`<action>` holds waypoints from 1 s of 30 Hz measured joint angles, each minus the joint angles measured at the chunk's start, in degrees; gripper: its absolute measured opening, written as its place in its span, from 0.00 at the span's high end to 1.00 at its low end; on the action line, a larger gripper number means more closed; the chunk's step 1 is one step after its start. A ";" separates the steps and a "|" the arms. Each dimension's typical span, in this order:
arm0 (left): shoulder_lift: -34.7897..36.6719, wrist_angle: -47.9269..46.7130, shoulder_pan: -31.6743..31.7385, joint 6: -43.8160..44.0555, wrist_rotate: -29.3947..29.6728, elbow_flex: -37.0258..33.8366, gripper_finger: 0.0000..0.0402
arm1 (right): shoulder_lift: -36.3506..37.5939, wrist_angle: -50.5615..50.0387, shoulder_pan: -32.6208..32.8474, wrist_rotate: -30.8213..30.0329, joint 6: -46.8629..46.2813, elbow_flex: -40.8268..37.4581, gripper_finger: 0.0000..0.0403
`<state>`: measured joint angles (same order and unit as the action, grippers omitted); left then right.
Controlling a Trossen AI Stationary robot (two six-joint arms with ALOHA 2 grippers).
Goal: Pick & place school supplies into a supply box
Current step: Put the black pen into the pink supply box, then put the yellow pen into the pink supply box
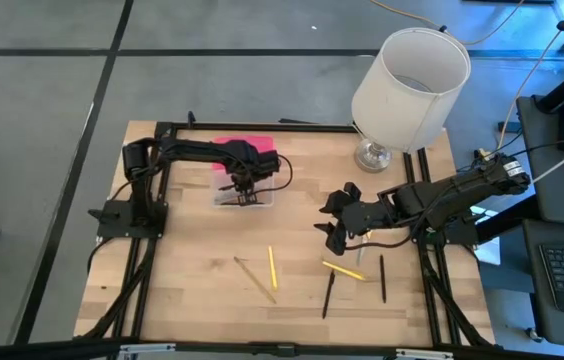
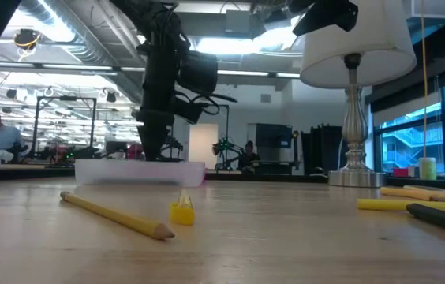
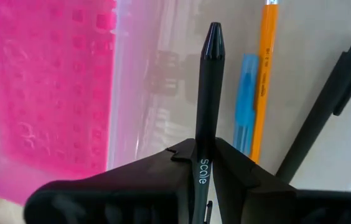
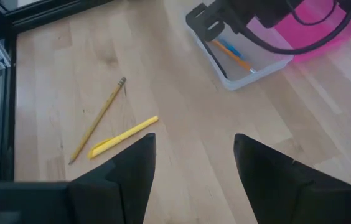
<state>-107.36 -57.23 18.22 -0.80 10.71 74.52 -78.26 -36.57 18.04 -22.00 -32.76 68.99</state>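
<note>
Left gripper (image 3: 203,163) pinches black pen (image 3: 208,99) over supply box (image 3: 132,93).

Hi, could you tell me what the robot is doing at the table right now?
It is tidying pens and pencils into a supply box. The left gripper holds a black pen over the box, where an orange pencil already lies. The right gripper hovers open over the table; several pens remain loose.

We are seeing even overhead light on the table (image 1: 212,300), ceiling strips glaring bright in the low view, the pink lid (image 3: 45,93) blurring close to the left wrist lens (soft reflections beside it), faint shadows.
</note>
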 joint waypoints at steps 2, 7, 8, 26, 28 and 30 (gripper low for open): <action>-0.31 0.40 0.00 0.00 0.01 0.00 0.93 | 0.00 -0.11 0.02 0.02 0.03 0.00 0.45; -0.34 0.53 0.00 0.00 0.09 0.00 0.93 | -0.01 -1.28 0.02 0.13 -0.09 0.00 0.45; -0.34 0.52 0.00 0.00 0.08 0.00 0.92 | 0.00 -1.55 0.02 0.56 -0.17 0.00 0.45; -0.16 0.04 -0.11 0.01 -0.76 0.00 0.78 | -0.02 -14.70 1.22 10.77 -7.55 0.00 0.45; 0.89 -0.08 -0.11 0.44 -0.78 0.00 0.77 | -0.02 -17.13 2.16 12.45 -7.60 0.00 0.45; 2.61 -0.08 -0.11 1.38 -0.78 0.00 0.76 | -0.01 -19.36 3.04 13.50 -9.07 0.00 0.45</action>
<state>-104.75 -57.30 18.11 0.59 9.93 74.52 -78.26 -55.94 21.08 -8.50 -41.83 68.99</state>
